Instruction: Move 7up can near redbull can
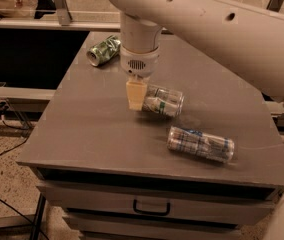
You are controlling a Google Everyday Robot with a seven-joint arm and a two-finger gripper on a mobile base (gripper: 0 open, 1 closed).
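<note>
Arm (207,29): white, reaches in from upper right and ends over mid-table.
Table (82,134): grey top, drawer below.
Redbull can (201,144): lies on its side, front right.
7up can (166,102): lies on its side at mid-table, near the redbull can but apart from it, behind and to its left.
Dark-green can (103,50): lies on its side at the far left corner.
Gripper (138,100): points down at the 7up can's left end, touching or just beside it. Whether it clasps the can cannot be told.
Step in hand, as judged: releasing the 7up can.
Next: draw back from the 7up can without knocking it.
</note>
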